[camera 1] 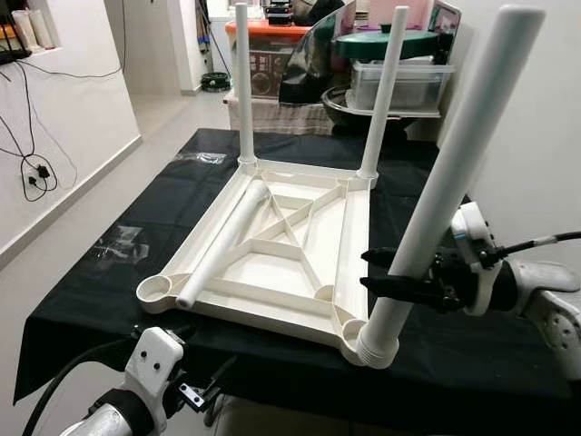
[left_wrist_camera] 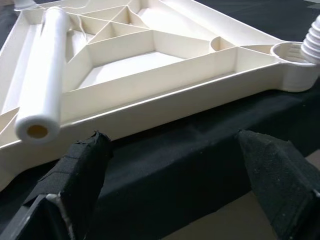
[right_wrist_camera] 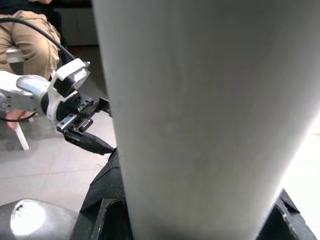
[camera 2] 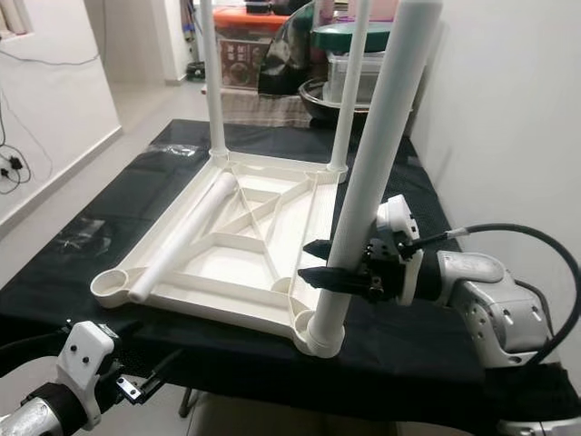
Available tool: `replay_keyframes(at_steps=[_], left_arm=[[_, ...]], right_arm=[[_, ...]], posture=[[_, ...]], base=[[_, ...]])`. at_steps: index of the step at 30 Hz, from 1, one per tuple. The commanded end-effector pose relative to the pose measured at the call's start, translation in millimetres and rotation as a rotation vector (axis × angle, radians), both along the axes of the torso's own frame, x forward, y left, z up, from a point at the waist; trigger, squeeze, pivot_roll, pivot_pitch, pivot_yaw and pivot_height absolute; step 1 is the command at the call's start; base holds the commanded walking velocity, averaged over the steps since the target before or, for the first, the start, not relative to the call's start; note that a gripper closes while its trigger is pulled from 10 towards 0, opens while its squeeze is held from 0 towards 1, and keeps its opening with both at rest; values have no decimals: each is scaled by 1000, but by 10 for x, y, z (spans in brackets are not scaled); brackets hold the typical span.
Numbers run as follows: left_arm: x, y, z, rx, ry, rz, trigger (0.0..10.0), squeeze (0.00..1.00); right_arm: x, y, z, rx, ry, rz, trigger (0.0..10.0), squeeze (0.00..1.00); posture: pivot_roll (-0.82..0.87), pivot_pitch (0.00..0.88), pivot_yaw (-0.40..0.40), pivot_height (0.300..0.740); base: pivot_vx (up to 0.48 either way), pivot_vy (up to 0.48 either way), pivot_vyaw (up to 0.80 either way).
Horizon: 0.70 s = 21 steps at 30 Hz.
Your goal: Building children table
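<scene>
Centrally, the white plastic table top lies upside down, ribbed underside up, on a black cloth covering the work surface. Two legs stand upright in the far corner sockets: the far-left leg at about 11 o'clock of the top and the far-right leg at about 1 o'clock. A third leg sits with its threaded end in the near-right corner socket at about 5 o'clock and leans to the right, not upright. A fourth, loose leg lies flat on the ribs along the left side, its open end just beside the empty near-left socket at 7 o'clock.

The right gripper is clamped on the low part of the leaning leg, one black finger on each side; the right wrist view has the leg's white shaft pressed up close to the lens. The left gripper hovers off the near edge of the table at about 7 o'clock, fingers spread wide apart and holding nothing, pointed at the top's near rim.

Beyond the table at 12 o'clock stand stacked plastic containers and an orange-lidded bin. Cables hang on the left wall. A seated person's legs appear in the right wrist view.
</scene>
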State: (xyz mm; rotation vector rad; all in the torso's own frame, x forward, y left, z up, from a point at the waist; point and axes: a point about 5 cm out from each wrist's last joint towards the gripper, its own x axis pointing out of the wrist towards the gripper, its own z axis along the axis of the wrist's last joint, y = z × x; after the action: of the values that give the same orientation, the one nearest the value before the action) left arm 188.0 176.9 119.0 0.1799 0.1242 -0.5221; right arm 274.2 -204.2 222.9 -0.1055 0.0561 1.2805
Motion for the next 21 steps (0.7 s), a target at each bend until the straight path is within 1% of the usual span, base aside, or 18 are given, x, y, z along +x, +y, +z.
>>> replay_keyframes(at_steps=[1,3,4,6,10,14,16,20,21], left_arm=[[-25,24,-37,6,36,-16,10000,0],[-34,28,-40,6,40,-19,10000,0],[-56,23,-52,4,54,-32,10000,0],[-56,23,-52,4,54,-32,10000,0],[-99,-9,-88,-4,77,-45,10000,0],[-109,-29,-95,-11,80,-46,10000,0],[-111,-40,-98,-12,83,-56,10000,0],[-103,-51,-86,-12,82,-75,10000,0],[-91,-56,-62,-14,75,-82,10000,0]], right_arm=[[53,68,-171,-31,58,-9,10000,0],[75,72,-162,-28,54,-14,10000,0],[128,73,-143,-23,50,-36,10000,0],[128,73,-143,-23,50,-36,10000,0],[211,59,-79,-18,39,-65,10000,0],[192,48,-77,-28,40,-56,10000,0],[174,41,-117,-45,47,-49,10000,0],[192,56,-164,-51,55,-51,10000,0],[200,92,-194,-48,64,-44,10000,0]], posture=[[1,0,-25,740],[3,0,-26,740],[5,0,-31,740],[5,0,-31,740],[17,0,-47,740],[14,0,-49,740],[14,0,-49,740],[11,0,-46,740],[11,0,-46,740]], base=[[0,0,0],[0,0,0],[0,0,0],[0,0,0],[0,0,0],[0,0,0],[0,0,0],[0,0,0],[0,0,0]])
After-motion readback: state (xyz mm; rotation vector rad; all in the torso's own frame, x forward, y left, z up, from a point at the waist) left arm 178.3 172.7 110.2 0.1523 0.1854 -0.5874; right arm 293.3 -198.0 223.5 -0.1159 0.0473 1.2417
